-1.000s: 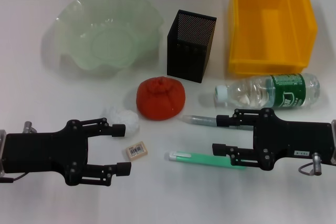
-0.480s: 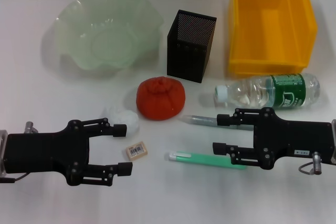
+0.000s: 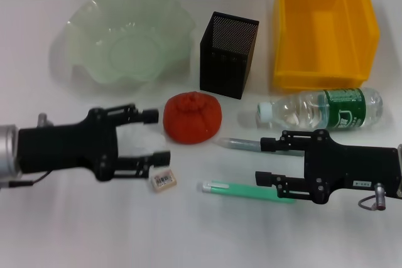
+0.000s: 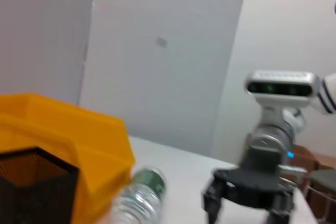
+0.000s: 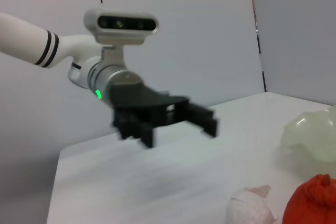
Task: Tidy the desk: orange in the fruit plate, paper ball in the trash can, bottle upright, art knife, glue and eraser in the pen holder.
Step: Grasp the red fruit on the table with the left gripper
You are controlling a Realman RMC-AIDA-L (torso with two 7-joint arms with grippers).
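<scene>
On the desk: nothing is tidied yet; every loose item lies on the white top between the two arms and the row of containers.
Left gripper: spread wide and carrying nothing, fingertips just beside the orange, near side.
Step in hand: judged to be the reach for the orange, first item of the task.
How to do it well: bring one finger to each side of the fruit at its widest part, then squeeze gently, since the skin is lumpy and the shape flattened; lift clear before swinging toward the bowl.
Watch for: the eraser lies well below the lower finger, and the paper ball, seen in the right wrist view just beside the orange, shows faintly between the left gripper's fingers in the head view; either could get dragged along.
Right gripper: unclenched and unloaded, low over a clear tube and a green knife.
Fruit plate: nothing in it.
Pen holder: upright; inside not visible.
Trash can: visible interior bare.
Bottle: on its side, in front of the bin.
</scene>
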